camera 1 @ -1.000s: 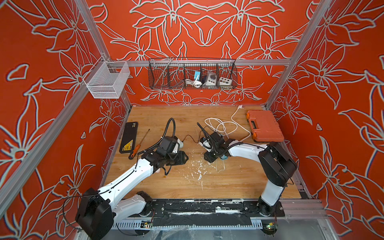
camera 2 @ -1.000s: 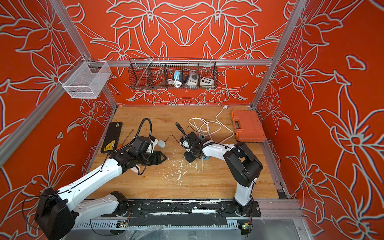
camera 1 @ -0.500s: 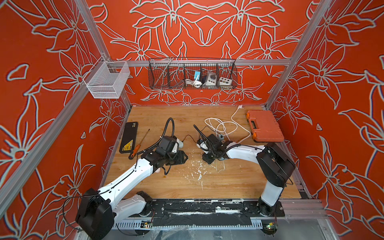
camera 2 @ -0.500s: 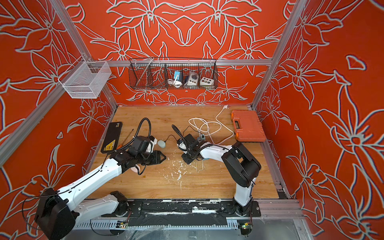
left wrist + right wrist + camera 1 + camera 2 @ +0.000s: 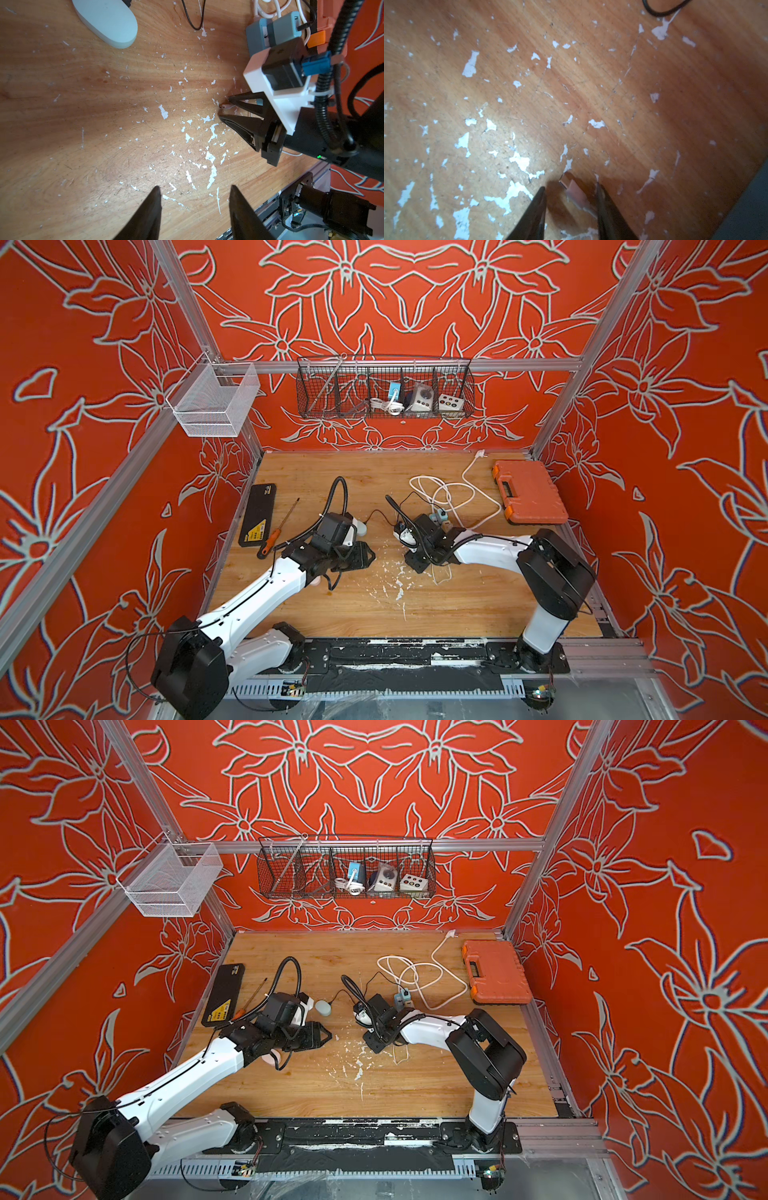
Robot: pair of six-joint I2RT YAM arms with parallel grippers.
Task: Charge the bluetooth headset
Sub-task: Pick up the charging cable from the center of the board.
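The left pincer [image 5: 194, 188] hangs half open and empty above the bench [image 5: 83, 114]. The right pincer [image 5: 570, 186] stands part open around the white plug [image 5: 574, 191]. The headset case [image 5: 323, 1007] lies just beyond the left pincer, on its far side.

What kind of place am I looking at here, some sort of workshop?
Probably a robot test booth rather than a real workshop: white robot arms mounted at a scuffed wooden table, orange patterned walls on an aluminium frame, and a wire basket of power adapters.

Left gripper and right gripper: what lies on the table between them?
Between the left gripper and right gripper lies only bare wooden table with white flecks, shown in the left wrist view.
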